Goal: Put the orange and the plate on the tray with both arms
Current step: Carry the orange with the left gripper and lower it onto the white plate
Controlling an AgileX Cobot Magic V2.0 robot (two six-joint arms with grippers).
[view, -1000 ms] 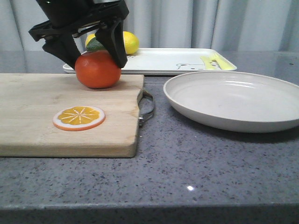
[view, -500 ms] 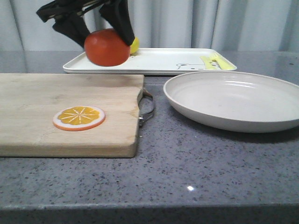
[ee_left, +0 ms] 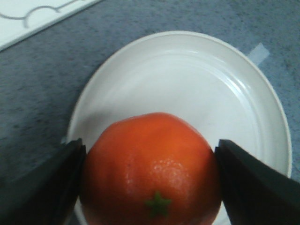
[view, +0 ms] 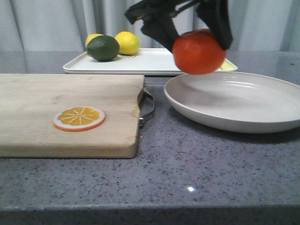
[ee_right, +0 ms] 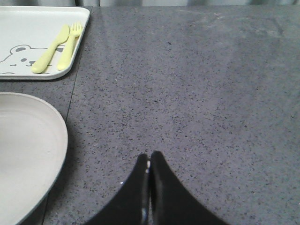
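- Round bright-orange orange [view: 198, 52], clamped in black left gripper [view: 191, 28], hangs above off-white round plate [view: 234, 101], hiding part of far white rectangular tray [view: 150, 61].
- Right gripper [ee_right: 149, 187]: fingers pressed together, empty, over grey table [ee_right: 197, 93].

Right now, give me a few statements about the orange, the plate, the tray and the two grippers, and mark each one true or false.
1. The left gripper holds the orange in the air above the plate. True.
2. The plate sits on the tray. False: it rests on the grey counter, in front of the tray.
3. The right gripper grips the plate's rim. False: its fingers are closed on nothing, beside the plate.
4. An orange slice lies on the wooden cutting board. True.
5. The tray is bare. False: lemons, a lime and yellow cutlery lie on it.
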